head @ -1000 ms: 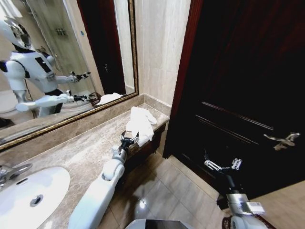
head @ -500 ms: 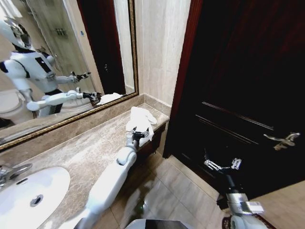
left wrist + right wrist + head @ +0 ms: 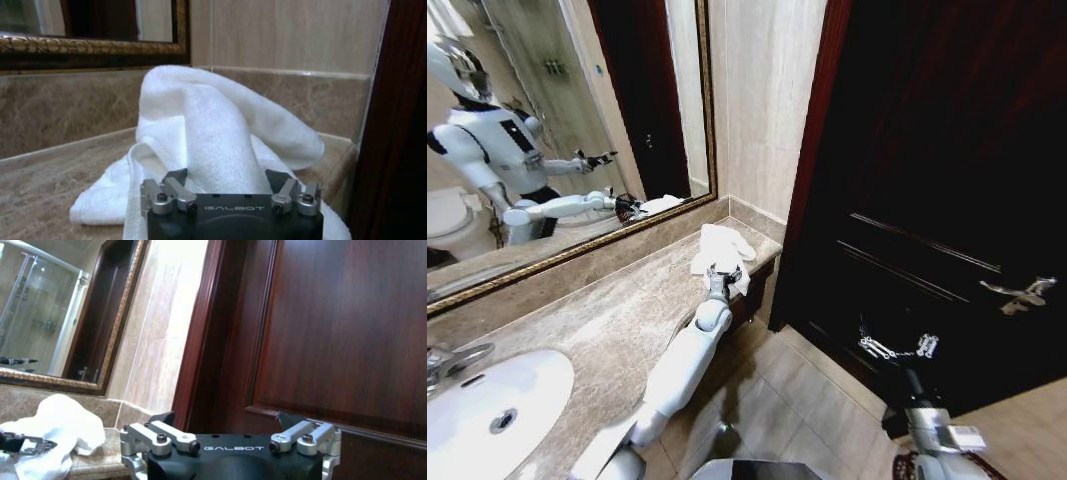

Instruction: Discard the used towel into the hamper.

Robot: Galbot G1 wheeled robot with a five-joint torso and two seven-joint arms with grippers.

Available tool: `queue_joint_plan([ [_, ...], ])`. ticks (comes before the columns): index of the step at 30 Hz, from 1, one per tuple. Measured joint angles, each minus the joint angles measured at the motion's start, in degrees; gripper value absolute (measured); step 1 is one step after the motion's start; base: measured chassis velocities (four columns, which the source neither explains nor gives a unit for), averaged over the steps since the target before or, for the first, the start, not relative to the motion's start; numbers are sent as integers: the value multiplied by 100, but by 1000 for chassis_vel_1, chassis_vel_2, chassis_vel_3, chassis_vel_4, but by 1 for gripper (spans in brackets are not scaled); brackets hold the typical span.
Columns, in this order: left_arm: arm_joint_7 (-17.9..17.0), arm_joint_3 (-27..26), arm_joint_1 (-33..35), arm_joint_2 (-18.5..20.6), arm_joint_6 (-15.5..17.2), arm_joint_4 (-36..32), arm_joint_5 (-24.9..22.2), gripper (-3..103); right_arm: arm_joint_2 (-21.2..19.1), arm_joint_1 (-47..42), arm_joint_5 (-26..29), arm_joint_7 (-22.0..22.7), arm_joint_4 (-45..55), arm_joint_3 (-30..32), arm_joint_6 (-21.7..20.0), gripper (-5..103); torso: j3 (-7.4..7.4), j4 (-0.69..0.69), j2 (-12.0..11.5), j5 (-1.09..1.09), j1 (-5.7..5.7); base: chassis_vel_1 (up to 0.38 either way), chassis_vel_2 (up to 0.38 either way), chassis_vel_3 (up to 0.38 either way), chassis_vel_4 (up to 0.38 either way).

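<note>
The used towel [image 3: 720, 248] is white and lies crumpled at the far end of the marble counter [image 3: 617, 320], by the wall corner. My left gripper [image 3: 724, 272] reaches along the counter to the towel's near edge. In the left wrist view it [image 3: 227, 187] stands open with a fold of the towel [image 3: 213, 135] rising between its fingers. My right gripper [image 3: 897, 347] hangs open over the floor in front of the dark door, holding nothing. The right wrist view shows it [image 3: 230, 429] open, with the towel [image 3: 57, 427] and left gripper [image 3: 23, 445] farther off. The hamper is out of view.
A white sink [image 3: 487, 400] with a faucet [image 3: 447, 360] sits at the counter's near left. A gold-framed mirror [image 3: 557, 130] lines the wall behind. The dark wooden door [image 3: 927, 150] with a metal handle [image 3: 1022, 293] stands at the right. Tiled floor [image 3: 797, 400] lies between.
My left arm has stretched forward along the counter, bringing its open gripper from short of the towel up to the towel's near edge. The right arm has stayed put.
</note>
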Motion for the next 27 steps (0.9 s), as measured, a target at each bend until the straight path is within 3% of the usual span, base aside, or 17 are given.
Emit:
queue_joint_plan([
  [3,33,-53,87,55,-23,-108,-37,74,0,8,-4,-4,-27,-28,16,100,0,1,0,0,0,0,0,0,0],
  [5,55,-95,148,127,-28,-206,-93,62,0,33,-13,-11,-53,-66,27,100,0,1,0,0,0,0,0,0,0],
  [7,63,-116,165,150,-28,-239,-124,62,0,44,-18,-16,-61,-78,29,100,0,1,0,0,0,0,0,0,0],
  [11,82,-171,201,186,-29,-322,-194,46,0,54,-22,-20,-77,-89,35,100,0,1,0,-1,0,0,0,0,0],
  [13,85,-179,205,186,-29,-330,-202,46,0,53,-20,-20,-78,-86,36,100,0,1,0,0,0,0,0,0,0],
  [16,99,-208,233,181,-29,-359,-252,34,0,51,0,-18,-83,-71,39,100,0,0,0,0,0,0,0,0,0],
  [19,104,-215,246,177,-29,-362,-257,30,0,51,5,-17,-84,-69,39,100,0,0,0,0,0,0,0,0,0],
  [27,162,-244,358,210,-133,-449,-264,8,0,56,3,31,-71,-85,41,100,0,0,0,0,0,0,0,0,0],
])
